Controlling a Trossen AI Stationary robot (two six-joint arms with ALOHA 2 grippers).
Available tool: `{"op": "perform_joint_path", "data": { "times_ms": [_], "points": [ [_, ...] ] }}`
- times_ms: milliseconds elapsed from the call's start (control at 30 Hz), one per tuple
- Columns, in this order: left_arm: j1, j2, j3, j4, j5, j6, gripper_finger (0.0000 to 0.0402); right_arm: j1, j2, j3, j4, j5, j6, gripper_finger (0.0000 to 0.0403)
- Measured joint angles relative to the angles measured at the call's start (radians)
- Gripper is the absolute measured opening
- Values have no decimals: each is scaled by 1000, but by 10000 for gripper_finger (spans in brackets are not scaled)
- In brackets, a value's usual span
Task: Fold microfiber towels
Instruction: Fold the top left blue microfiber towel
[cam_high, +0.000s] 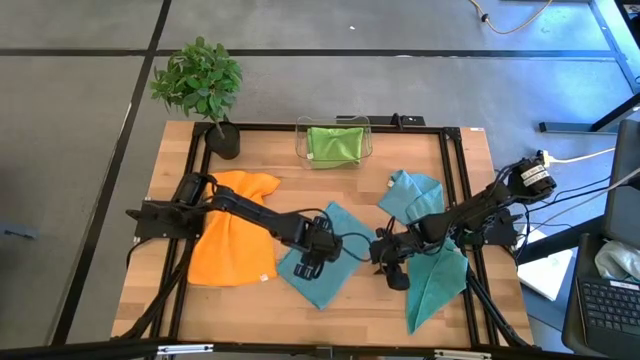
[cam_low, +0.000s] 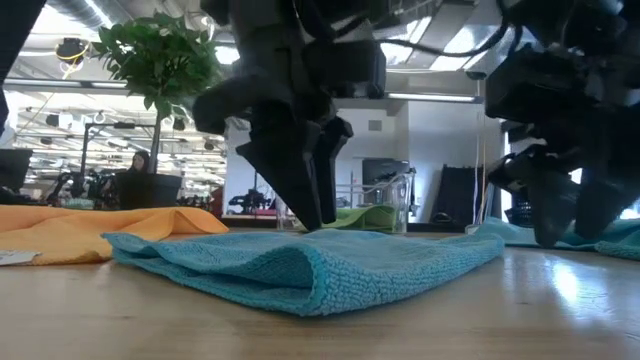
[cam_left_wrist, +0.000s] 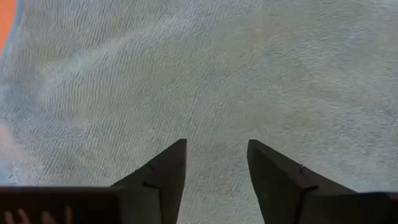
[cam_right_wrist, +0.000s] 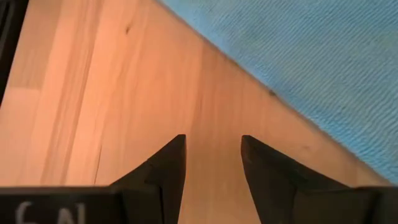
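Two dark robot arms meet at the middle of a pale wooden counter (cam_high: 250, 310), where a teal microfiber towel (cam_high: 322, 262) lies folded over on itself, its rounded fold facing the low camera. The left gripper (cam_high: 313, 262) hangs just over this towel, fingers spread and holding nothing; its wrist view shows only teal pile between the two dark fingers. The right gripper (cam_high: 396, 277) hovers just beside the towel's edge over bare wood, its fingers likewise parted and empty, with the cloth's edge crossing the corner of its own wrist view.

An orange microfiber towel (cam_high: 232, 240) sprawls unfolded under the left arm, touching the teal one. Two more teal cloths (cam_high: 436, 280) lie crumpled on the right side of the counter, and a lime green towel (cam_high: 334, 143) sits inside a clear plastic bin (cam_high: 300, 135) at the far edge, near a small potted plant (cam_high: 200, 85).

The fold appears laid but not pressed flat. The risk from here is that the upper layer, soft and slightly raised at the crease, could catch on a spread finger as the left gripper moves off and be dragged open. The overlap with the orange towel is a second hazard: a low grasp there could pinch both cloths together.
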Motion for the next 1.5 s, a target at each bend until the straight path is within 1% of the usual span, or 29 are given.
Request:
{"op": "perform_joint_path", "data": {
  "times_ms": [133, 200, 300, 400, 467, 533, 667, 900, 1000, 1200, 1267, 1400, 1500],
  "points": [
    [27, 38, -4, -35, 56, -1, 163, 15, 0, 0, -7, 0, -1, 157],
    [32, 47, -2, -25, 82, -1, 164, 19, 0, 0, -12, 0, -2, 157],
    [33, 58, 1, -21, 83, -21, 164, 19, 0, 0, -20, 0, -5, 157],
    [39, 59, 1, -15, 45, -157, 163, 19, 0, 0, -26, 1, -7, 157],
    [50, 60, 1, -18, 37, -266, 162, 19, 0, 0, -27, 1, -6, 157],
    [59, 61, 1, -25, 26, -338, 161, 19, 0, 0, -27, 1, -6, 157],
    [58, 61, 0, -31, 10, -428, 164, 19, 0, 0, -27, 1, -1, 157],
    [50, 63, -1, -34, 14, -590, 162, 19, 0, 0, -28, 1, -1, 157],
    [43, 63, -1, -37, 45, -653, 161, 19, 0, 0, -28, 1, -2, 157],
    [7, 63, -1, -37, 82, -682, 161, 19, 0, 0, -33, -6, -2, 157],
    [3, 62, -2, -38, 98, -658, 161, 19, 0, 0, -33, -7, -3, 157],
    [-4, 42, -5, -48, 95, -627, 161, 21, 0, 0, -24, -7, -10, 157],
    [-5, 20, -10, -59, 81, -618, 161, 48, 0, 6, -7, -5, -54, 157]
  ]
}}
